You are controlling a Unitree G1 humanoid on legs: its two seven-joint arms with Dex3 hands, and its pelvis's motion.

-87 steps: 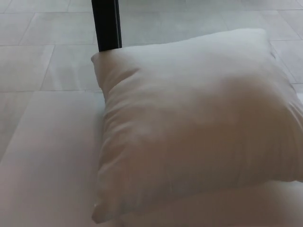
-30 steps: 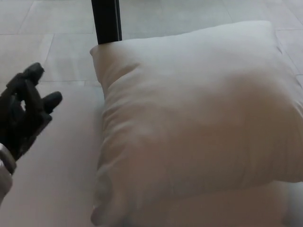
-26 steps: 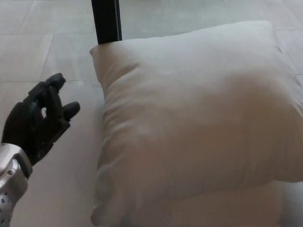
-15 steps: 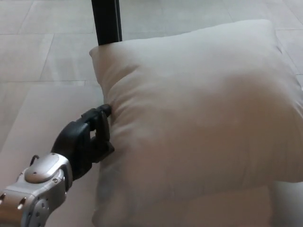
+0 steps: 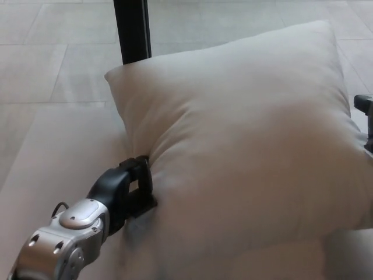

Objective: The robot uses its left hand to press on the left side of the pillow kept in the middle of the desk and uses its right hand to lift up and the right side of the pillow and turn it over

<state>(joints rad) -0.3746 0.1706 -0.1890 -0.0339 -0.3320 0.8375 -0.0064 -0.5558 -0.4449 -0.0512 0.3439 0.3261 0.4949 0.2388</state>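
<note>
So right now I've got the left hand (image 5: 131,186) pushed into the left edge of the pillow (image 5: 245,151), and you can see the fabric dented in around it. The fingers are mostly in plain view, but I honestly can't tell if they're curled or spread; it looks like it's just pressing, not grabbing. The pillow sits in the middle of the pale surface (image 5: 52,175), taking up most of my view, with a black post (image 5: 133,29) standing behind its far left corner.

The right hand (image 5: 365,116) is only just poking in at the right border, close to the pillow's right side. Too little of it shows to say whether it's released or clenched, or whether it's touching yet.

I'd call this the pinning step, pretty much set. Next move needs the right hand to get under that right edge and lift while the left holds its pressure.
</note>
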